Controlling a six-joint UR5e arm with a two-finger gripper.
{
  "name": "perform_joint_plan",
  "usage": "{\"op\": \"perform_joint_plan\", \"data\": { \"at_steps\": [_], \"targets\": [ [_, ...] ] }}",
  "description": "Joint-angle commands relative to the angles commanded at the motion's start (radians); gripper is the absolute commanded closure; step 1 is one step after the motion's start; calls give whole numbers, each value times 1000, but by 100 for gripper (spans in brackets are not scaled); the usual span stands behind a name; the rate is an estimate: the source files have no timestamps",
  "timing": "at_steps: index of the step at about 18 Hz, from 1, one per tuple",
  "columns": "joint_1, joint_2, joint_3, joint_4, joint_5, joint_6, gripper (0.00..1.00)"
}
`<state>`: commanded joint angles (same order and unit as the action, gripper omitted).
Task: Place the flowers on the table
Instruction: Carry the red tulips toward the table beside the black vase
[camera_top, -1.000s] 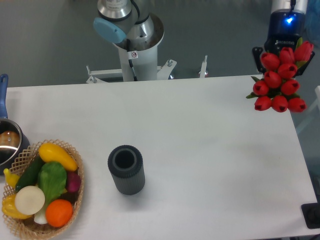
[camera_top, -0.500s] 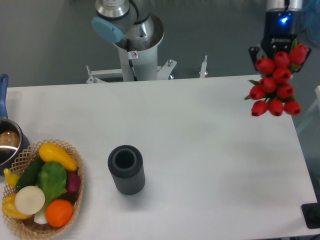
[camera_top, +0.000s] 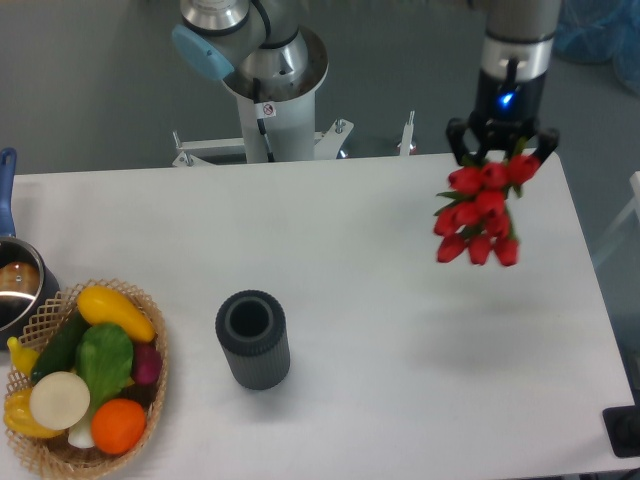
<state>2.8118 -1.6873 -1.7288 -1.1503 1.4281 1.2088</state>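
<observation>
The flowers (camera_top: 482, 211), a bunch of red tulip buds with green leaves, hang above the right part of the white table (camera_top: 380, 340). My gripper (camera_top: 500, 152) is at the bunch's upper end and is shut on it, holding it off the tabletop. The buds point down toward the camera side, and the stems are mostly hidden by the buds and the fingers.
A dark ribbed cylinder (camera_top: 253, 339) stands upright left of centre. A wicker basket (camera_top: 88, 378) of vegetables sits at the front left corner. A pot (camera_top: 14, 288) is at the left edge. The arm's base (camera_top: 272, 95) stands behind the table.
My gripper has carried the flowers left and inward, from over the table's right rear corner to above the right part of the tabletop. Nothing else has moved.
</observation>
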Motion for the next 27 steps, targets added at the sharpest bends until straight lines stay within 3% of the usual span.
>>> {"op": "perform_joint_plan", "data": {
  "at_steps": [8,13,27],
  "targets": [
    [-95,-132,29,0,60,0,57],
    [-109,-212,90,1,66,-54,56],
    [-118,-298,97,4,63,-77,55]
  ]
}}
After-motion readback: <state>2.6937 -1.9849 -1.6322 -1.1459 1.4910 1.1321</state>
